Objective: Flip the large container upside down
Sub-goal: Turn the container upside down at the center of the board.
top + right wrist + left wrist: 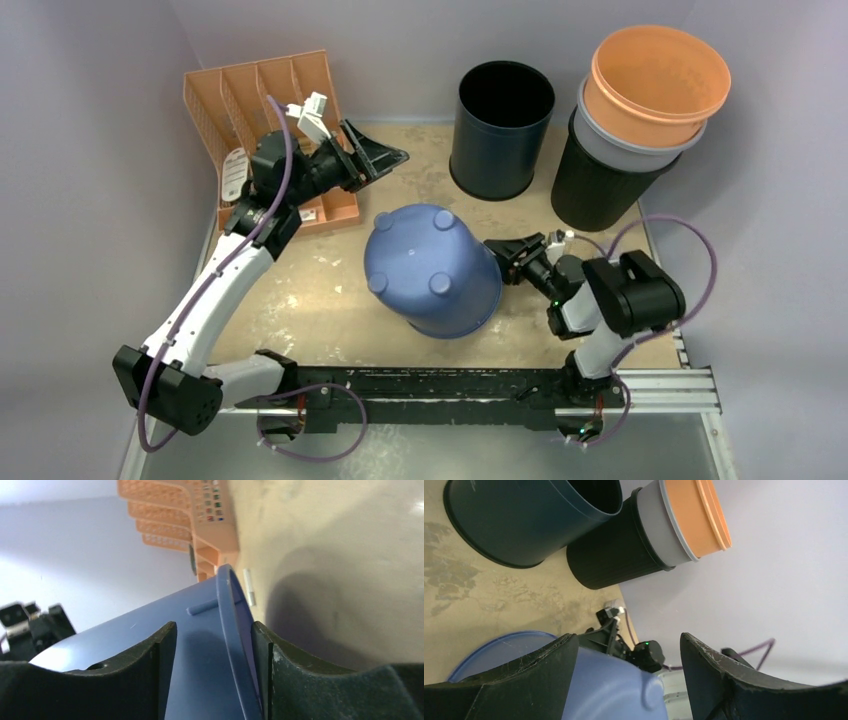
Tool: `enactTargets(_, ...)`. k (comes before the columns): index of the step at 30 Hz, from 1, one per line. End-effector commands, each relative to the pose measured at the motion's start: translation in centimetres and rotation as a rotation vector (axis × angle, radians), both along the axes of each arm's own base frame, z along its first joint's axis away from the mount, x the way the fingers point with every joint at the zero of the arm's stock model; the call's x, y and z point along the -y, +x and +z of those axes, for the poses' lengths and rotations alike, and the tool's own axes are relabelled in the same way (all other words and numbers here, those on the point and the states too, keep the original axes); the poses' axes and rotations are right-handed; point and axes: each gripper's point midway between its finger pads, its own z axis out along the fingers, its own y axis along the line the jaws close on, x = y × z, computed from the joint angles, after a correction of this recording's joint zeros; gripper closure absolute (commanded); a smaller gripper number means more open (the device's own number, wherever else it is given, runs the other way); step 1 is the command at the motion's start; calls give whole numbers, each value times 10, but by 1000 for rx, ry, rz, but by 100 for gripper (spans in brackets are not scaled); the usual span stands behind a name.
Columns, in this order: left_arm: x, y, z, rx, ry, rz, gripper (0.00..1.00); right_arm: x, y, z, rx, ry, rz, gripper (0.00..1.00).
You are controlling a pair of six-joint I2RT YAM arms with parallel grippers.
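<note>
**Right gripper straddles the rim of the upturned container**

Right gripper (497,247) sits at the right side of the large container (432,270). Its jaws are parted on either side of the rim (227,595), with blue wall showing between one finger and the lip. We read that as a loose straddle rather than a pinch, since the gap is far wider than the thin rim.

The container stands in the middle of the table (330,300). Its base faces up with four round feet (446,220) on top, and its mouth points down. From above it seems to lean toward the left, and we cannot tell whether the whole rim lies flat.

Our left gripper (395,158) hangs behind the container with its jaws spread wide, and it holds nothing. We think it waits there, well apart from the work, to leave room for the other arm.

The orange rack (250,95), the dark bin (500,130) and the stacked bins (640,120) sit along the back, away from the container.

We judge the turn all but done. What we see left is to draw the right fingers off the rim without dragging it.
</note>
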Motion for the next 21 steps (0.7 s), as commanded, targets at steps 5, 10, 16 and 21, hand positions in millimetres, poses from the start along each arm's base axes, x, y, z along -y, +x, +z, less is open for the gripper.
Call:
enactTargets(5, -9, -1, 24, 99, 53, 44, 25, 9, 34, 36, 128, -393, 11, 23)
enactTargets(10, -10, 1, 18, 91, 58, 52, 25, 15, 38, 40, 86, -499, 30, 15)
enactTargets(16, -14, 0, 15, 88, 79, 68, 25, 21, 38, 37, 70, -583, 40, 14)
enactTargets(21, -24, 2, 9, 91, 170, 109, 25, 38, 28, 44, 56, -688, 15, 14)
